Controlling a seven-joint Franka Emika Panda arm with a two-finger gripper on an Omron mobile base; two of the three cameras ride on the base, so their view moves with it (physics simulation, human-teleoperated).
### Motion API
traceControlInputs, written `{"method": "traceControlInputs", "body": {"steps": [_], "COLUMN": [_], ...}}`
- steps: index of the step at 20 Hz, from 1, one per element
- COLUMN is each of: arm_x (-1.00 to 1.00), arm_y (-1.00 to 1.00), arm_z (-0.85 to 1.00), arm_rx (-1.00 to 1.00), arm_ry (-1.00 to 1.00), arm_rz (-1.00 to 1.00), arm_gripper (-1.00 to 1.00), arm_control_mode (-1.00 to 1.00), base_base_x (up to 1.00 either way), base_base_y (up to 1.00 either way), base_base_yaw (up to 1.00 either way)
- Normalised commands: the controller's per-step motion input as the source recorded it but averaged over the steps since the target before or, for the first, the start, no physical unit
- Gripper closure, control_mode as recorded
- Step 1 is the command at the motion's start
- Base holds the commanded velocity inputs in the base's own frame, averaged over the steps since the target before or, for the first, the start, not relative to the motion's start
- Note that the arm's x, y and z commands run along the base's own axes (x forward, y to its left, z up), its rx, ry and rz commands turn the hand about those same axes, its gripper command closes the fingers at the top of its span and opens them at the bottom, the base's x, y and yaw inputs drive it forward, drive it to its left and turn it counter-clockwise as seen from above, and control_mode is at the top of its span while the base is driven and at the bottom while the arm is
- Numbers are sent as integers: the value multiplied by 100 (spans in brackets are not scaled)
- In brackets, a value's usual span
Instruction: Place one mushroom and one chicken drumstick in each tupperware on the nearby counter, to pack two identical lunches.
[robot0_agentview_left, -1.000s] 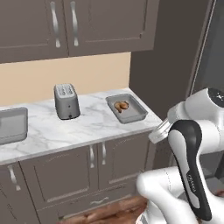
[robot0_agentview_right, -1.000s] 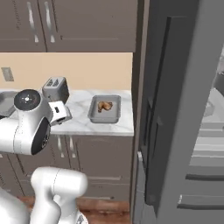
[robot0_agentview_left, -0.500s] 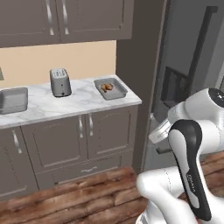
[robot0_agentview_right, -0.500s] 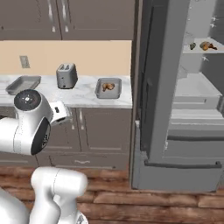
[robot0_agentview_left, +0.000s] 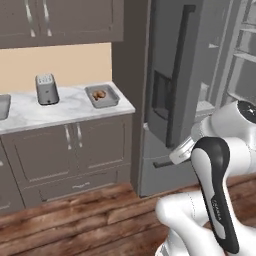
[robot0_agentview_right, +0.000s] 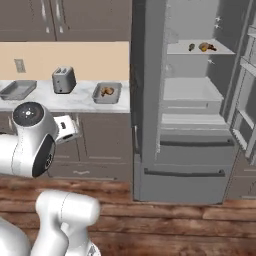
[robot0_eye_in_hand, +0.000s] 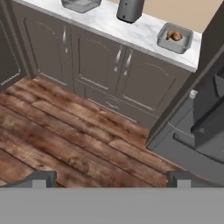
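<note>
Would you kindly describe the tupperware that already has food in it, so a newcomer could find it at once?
Start at the white marble counter left of the open fridge. The filled tupperware sits at the counter's end nearest the fridge, right of the silver toaster. Unlike the other grey tray beyond the toaster, it holds orange-brown food.

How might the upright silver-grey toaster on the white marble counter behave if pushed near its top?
The upright silver-grey toaster looks taller than its base is deep, so a high push would probably tip it. Its body seems rigid. On the smooth white marble counter a low push would likely slide it.
</note>
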Motion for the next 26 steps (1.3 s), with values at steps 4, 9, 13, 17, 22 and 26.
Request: {"method": "traceControlInputs", "body": {"steps": [4,9,13,17,22,26], "arm_x": [0,0,0,0,0,0], "arm_y": [0,0,0,0,0,0], "arm_z": [0,0,0,0,0,0], "arm_rx": [0,0,0,0,0,0], "arm_ry": [0,0,0,0,0,0], "arm_rz": [0,0,0,0,0,0], "arm_gripper": [-100,-100,-100,-100,-100,-100], "arm_control_mode": [100,100,100,100,100,100], "base_base_x": [0,0,1,4,19,50], "base_base_y": [-100,-100,-99,-87,-61,8], "base_base_yaw": [0,0,0,0,0,4]}}
